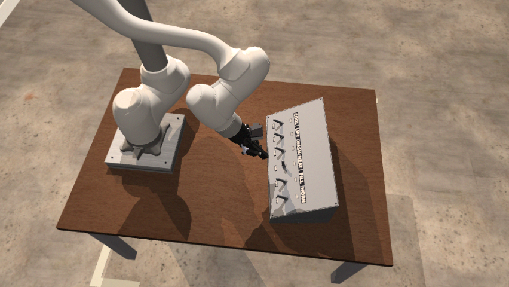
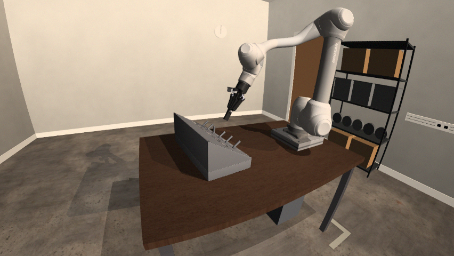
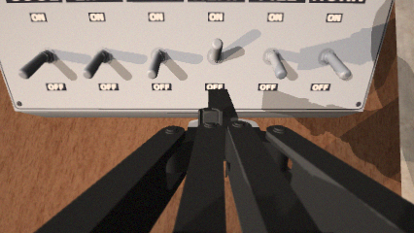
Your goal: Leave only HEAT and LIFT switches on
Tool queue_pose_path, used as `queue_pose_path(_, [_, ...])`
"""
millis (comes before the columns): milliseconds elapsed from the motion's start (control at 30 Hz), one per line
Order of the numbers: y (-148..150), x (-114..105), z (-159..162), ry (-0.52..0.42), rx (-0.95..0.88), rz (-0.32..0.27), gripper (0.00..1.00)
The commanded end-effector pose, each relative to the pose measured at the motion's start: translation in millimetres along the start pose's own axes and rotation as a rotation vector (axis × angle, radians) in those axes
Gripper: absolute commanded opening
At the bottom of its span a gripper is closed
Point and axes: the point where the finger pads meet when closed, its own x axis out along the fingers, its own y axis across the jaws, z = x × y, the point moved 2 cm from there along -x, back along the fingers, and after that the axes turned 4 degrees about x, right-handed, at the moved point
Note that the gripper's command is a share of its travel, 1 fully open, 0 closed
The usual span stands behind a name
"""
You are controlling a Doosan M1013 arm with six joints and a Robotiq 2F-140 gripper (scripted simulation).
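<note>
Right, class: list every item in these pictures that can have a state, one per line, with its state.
COOL switch: lever down, off.
LIFT switch: lever down, off.
WASH switch: lever down, off.
HEAT switch: lever up, toward ON.
FILL switch: lever down, off.
HORN switch: lever down, off.
Gripper: shut, holding nothing, clear of the levers.
Console: sitting flat on the table, skewed to its edges.
</note>
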Motion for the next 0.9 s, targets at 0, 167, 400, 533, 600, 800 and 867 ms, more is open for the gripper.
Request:
queue_pose_path(0, [2.7,-20.7,-3.6,-0.001,0.001,0.001,0.1])
queue_pose_path(167, [2.7,-33.3,-3.5,-0.001,0.001,0.001,0.1])
queue_pose_path(400, [-15.4,-30.5,2.3,-0.007,-0.001,0.002,0.1])
queue_pose_path(533, [-59.6,-29.0,10.7,-0.013,0.0,0.004,0.1])
queue_pose_path(600, [-79.7,-29.1,15.2,-0.012,0.0,0.004,0.1])
queue_pose_path(800, [-135.8,-31.8,30.5,0.002,-0.002,0.0,0.1])
queue_pose_path(867, [-138.0,-32.0,31.1,0.003,-0.002,-0.001,0.1])
